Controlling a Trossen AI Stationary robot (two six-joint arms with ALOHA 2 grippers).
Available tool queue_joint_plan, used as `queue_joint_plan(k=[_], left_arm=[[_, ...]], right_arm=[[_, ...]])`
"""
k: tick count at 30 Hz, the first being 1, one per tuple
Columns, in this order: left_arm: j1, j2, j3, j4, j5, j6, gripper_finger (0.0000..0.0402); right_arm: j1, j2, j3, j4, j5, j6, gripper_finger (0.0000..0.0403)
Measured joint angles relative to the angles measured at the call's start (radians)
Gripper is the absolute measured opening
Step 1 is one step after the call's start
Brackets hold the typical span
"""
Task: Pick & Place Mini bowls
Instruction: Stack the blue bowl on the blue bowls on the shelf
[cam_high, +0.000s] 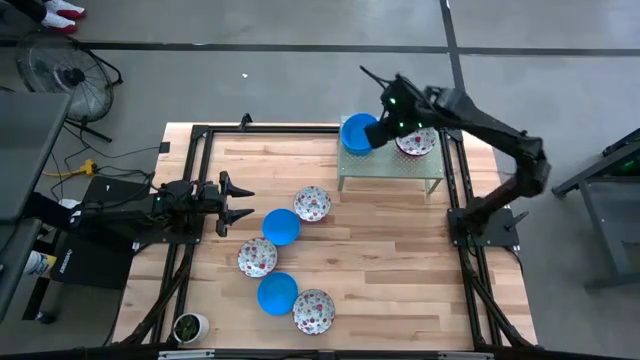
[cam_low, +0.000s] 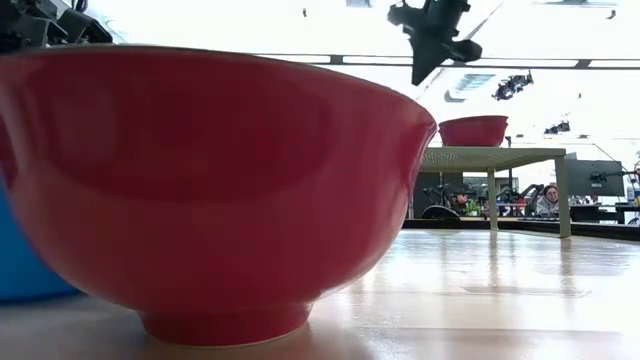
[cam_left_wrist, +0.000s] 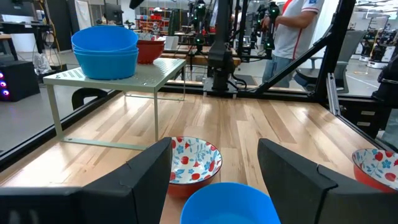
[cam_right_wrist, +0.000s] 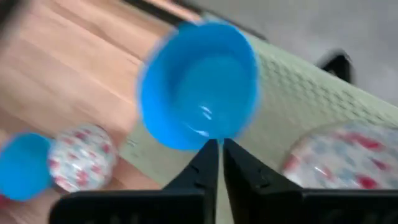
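1. On the raised shelf (cam_high: 390, 172) sit a stack of blue bowls (cam_high: 357, 133) and floral bowls (cam_high: 417, 141) — the left wrist view shows at least two blue ones nested; how many floral ones are stacked there cannot be told.
2. Five bowls are left on the table: floral bowl (cam_high: 312, 203), blue bowl (cam_high: 281, 227), second floral bowl (cam_high: 257, 257), second blue bowl (cam_high: 277, 294), third floral bowl (cam_high: 313, 311). So by my estimate about half is done.
3. The right gripper (cam_right_wrist: 221, 155) has its fingers together and holds nothing; the blue stack lies just ahead of its tips, the floral stack beside it.
4. The left gripper (cam_high: 243, 203), fingers apart and empty, waits — the nearest blue bowl lies just ahead of it.
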Motion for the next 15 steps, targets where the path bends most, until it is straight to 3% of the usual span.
queue_joint_plan(k=[9, 15], left_arm=[[0.0, 0.0, 0.0, 0.0, 0.0, 0.0, 0.0232], [0.0, 0.0, 0.0, 0.0, 0.0, 0.0, 0.0232]], right_arm=[[0.113, -0.235, -0.503, 0.575, 0.26, 0.087, 0.0001], [0.149, -0.301, -0.674, 0.742, 0.405, 0.085, 0.0001]])
